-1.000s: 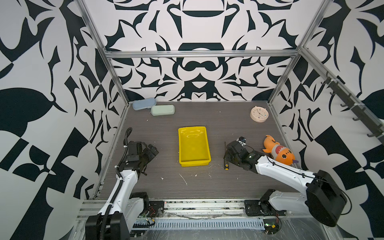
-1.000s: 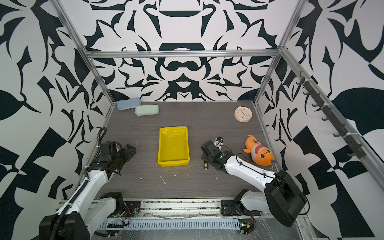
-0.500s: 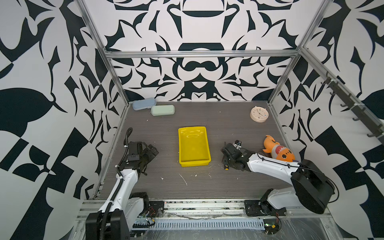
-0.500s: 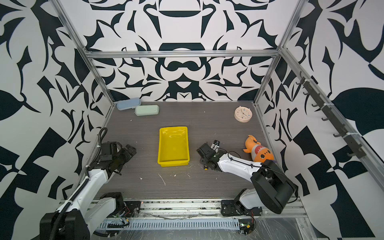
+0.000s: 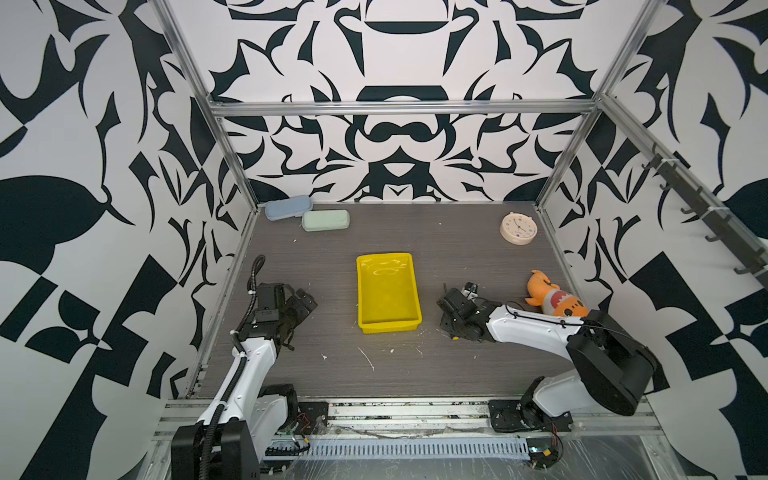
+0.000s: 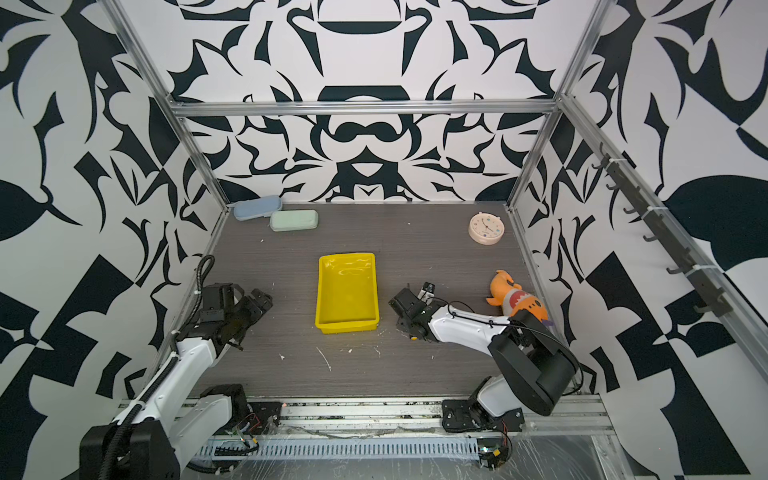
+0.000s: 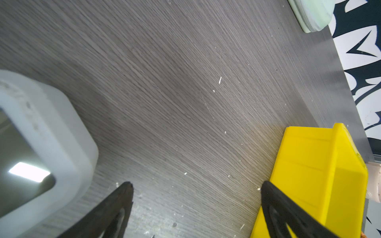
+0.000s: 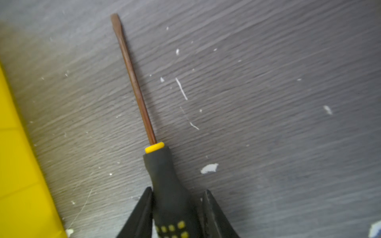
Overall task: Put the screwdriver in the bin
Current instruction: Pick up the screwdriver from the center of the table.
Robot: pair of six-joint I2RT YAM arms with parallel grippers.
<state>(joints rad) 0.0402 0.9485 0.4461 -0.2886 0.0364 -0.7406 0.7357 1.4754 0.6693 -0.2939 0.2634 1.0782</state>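
Jaws of the right gripper (image 8: pixel 177 189) are sitting either side of the handle of the slim black-handled, dark-shafted metal screwdriver (image 8: pixel 158 164). One finger is touching and the other is just beside; a firm pinch cannot be told. The screwdriver is lying flat on the grey wood-grain tabletop (image 8: pixel 268 103), just beside the shallow bright yellow plastic bin (image 5: pixel 386 291), outside it. The left gripper (image 7: pixel 196 183) is hanging spread, holding nothing.

Step in hand: grasping. Next, as judged: securing the grip, lifting clear of the low wall, carrying over, releasing.
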